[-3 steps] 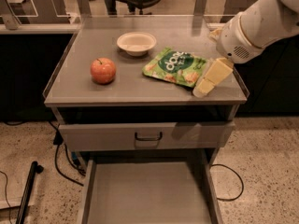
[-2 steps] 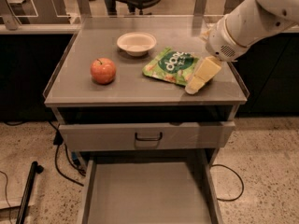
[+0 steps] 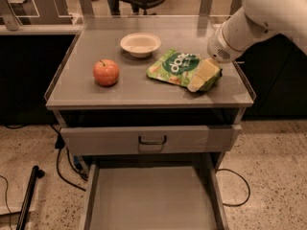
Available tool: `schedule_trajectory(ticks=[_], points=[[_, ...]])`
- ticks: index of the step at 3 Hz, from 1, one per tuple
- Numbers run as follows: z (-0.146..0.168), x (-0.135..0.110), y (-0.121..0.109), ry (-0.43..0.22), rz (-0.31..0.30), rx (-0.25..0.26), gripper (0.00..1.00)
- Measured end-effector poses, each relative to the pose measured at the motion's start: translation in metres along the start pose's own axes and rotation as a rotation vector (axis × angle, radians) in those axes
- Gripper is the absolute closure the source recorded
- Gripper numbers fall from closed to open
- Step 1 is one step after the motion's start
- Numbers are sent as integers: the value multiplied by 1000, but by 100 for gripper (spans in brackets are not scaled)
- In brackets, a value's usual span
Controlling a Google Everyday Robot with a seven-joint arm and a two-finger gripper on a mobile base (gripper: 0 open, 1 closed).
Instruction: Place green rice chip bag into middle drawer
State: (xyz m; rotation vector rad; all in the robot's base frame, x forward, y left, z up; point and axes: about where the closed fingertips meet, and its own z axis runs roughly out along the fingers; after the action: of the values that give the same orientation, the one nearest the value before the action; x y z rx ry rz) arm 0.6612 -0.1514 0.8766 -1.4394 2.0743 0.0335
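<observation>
The tool (image 3: pixel 200 79) had slid left since a second before and lay over the right end of the green rice chip bag (image 3: pixel 173 66), unmoved on the worktop (image 3: pixel 76 90). Whether it was apart or clamped could not be told. The middle drawer (image 3: pixel 153 200) stood open below.
</observation>
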Motion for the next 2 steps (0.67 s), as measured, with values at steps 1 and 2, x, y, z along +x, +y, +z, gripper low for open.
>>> schedule_trajectory(ticks=[1,2], points=[[25,9,-16,25,34,9,0],[47,15,-25,30,69,-25,0]])
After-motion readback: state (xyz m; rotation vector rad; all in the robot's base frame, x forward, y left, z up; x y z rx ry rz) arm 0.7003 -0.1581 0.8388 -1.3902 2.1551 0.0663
